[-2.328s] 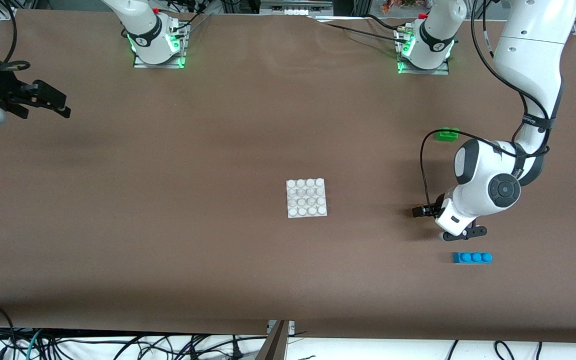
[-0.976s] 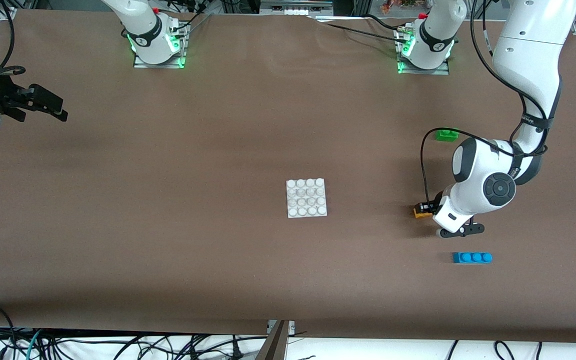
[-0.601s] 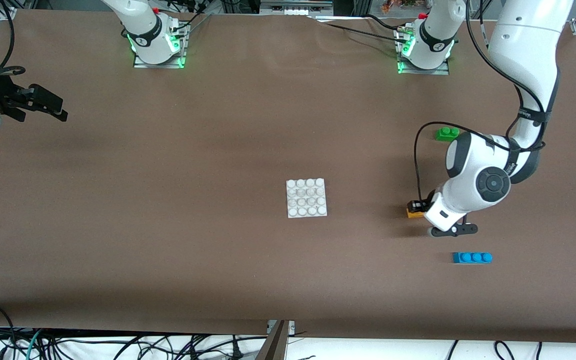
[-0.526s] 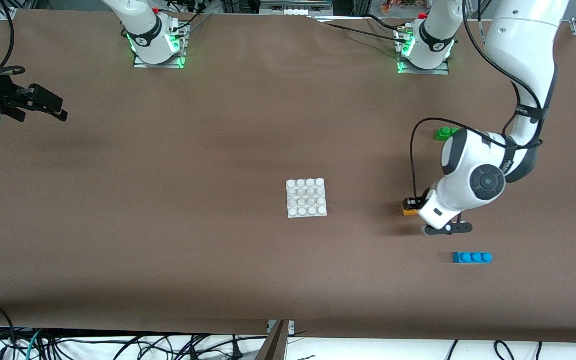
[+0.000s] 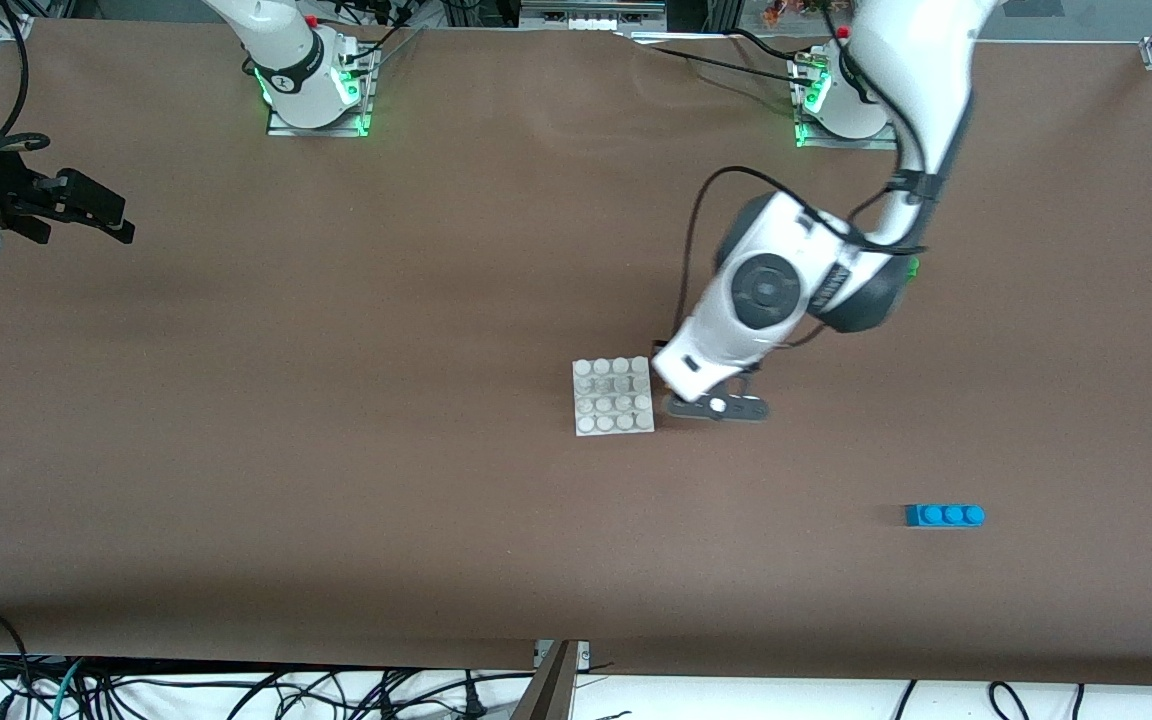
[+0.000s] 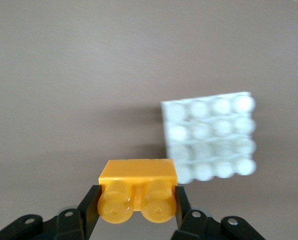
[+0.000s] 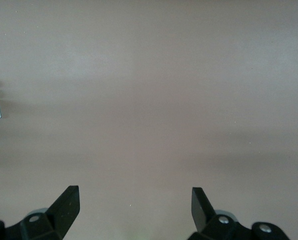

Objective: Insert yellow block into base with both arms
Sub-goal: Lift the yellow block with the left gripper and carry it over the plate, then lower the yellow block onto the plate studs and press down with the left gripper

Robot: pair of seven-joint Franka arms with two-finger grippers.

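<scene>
The left gripper (image 6: 137, 212) is clamping the yellow block (image 6: 138, 190) between its two black fingers (image 6: 89, 207), one pressing each short end, with the block's two round studs facing the wrist camera. In the front view the left arm is reaching down from its base over the middle of the table, and its wrist housing is hiding the block; the gripper is hanging in the air just beside the base (image 5: 614, 396), at the edge toward the left arm's end of the table. In the left wrist view the base (image 6: 208, 137) is lying flat on the brown table (image 5: 336, 450) with its four-by-four grid of studs uncovered, and the block is sitting clear of it, not touching. The right gripper (image 5: 86, 205) is waiting over the right arm's end of the table, its fingers (image 7: 64, 205) standing wide apart with nothing between them. A blue brick (image 5: 944, 515) is resting on the table nearer the front camera, toward the left arm's end.
</scene>
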